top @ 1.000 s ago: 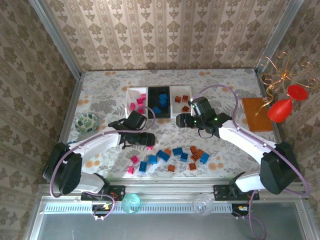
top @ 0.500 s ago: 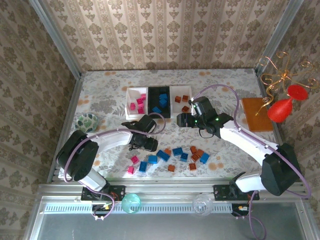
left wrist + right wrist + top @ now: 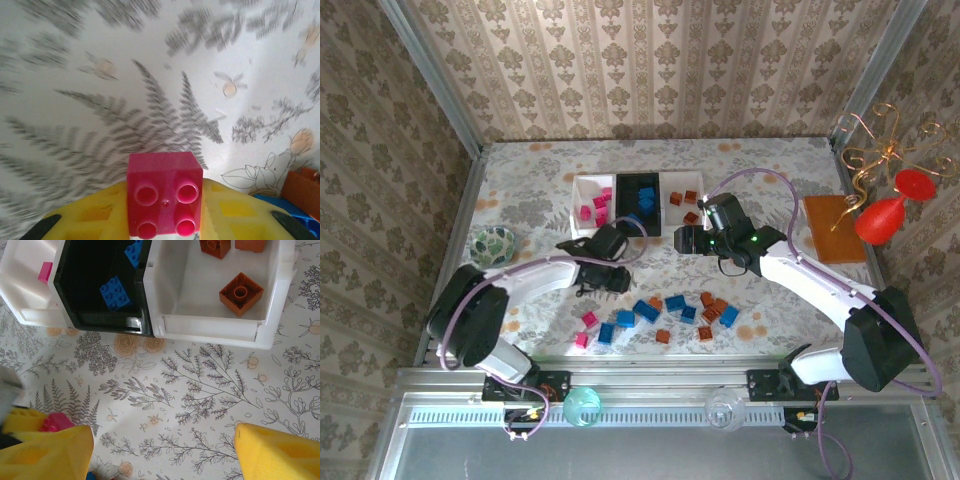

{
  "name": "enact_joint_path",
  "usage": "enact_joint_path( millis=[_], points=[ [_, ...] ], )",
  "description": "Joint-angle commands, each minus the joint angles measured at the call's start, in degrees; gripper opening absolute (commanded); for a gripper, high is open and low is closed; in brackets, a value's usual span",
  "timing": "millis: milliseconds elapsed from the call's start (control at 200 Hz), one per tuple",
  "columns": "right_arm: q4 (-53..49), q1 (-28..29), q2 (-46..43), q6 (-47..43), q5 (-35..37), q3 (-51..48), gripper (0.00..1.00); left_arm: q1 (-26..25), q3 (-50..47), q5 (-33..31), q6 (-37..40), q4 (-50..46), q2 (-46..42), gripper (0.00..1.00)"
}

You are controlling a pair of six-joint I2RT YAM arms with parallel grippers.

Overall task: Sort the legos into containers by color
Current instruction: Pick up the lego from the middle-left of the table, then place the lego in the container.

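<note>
Fern-and-flower printed tablecloth (image 3: pixel 760 170) covers the work surface. A pink brick (image 3: pixel 164 194), square in plan with two-by-two studs and so without a distinct long axis, is clamped between the yellow pads (image 3: pixel 235 215) of the left gripper (image 3: pixel 165 225). Its studs are turned toward the wrist camera, it is above the cloth, its lower edge is cut off by the frame, and the cloth behind it is blurred.

From above, the left arm lies low and reaches rightward from its base. Its wrist is between the row of trays and the loose legos (image 3: pixel 660 315), which are pink, blue and orange-brown and lie scattered toward the near edge.

The left white tray (image 3: pixel 580 205) holds pink bricks, the black tray (image 3: pixel 100 320) blue ones, and the right white tray (image 3: pixel 210 332) orange-brown ones.

The right arm arches in from the right. The right gripper (image 3: pixel 162 450) hangs just in front of the trays with its jaws spread wide and nothing between them.

A patterned bowl (image 3: pixel 495 243) stands at the left, and an orange-brown board (image 3: pixel 833 228) lies at the right
</note>
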Motion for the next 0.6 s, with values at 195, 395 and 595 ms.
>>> enact_joint_path(
  millis=[195,395,595],
  points=[
    [0.1,0.3,0.1,0.4,2.0,0.1,0.76,14.0,7.7,-5.3,-1.4,5.4,-7.1,0.36],
    [-0.7,0.2,-0.4,0.7,2.4,-0.7,0.76,18.9,17.9,-7.2,-0.8,7.7,6.5,0.33],
    [-1.8,0.3,-2.3,0.0,1.9,-2.9,0.76,22.0,24.4,-6.5,-2.3,9.1,14.8,0.40]
  ],
)
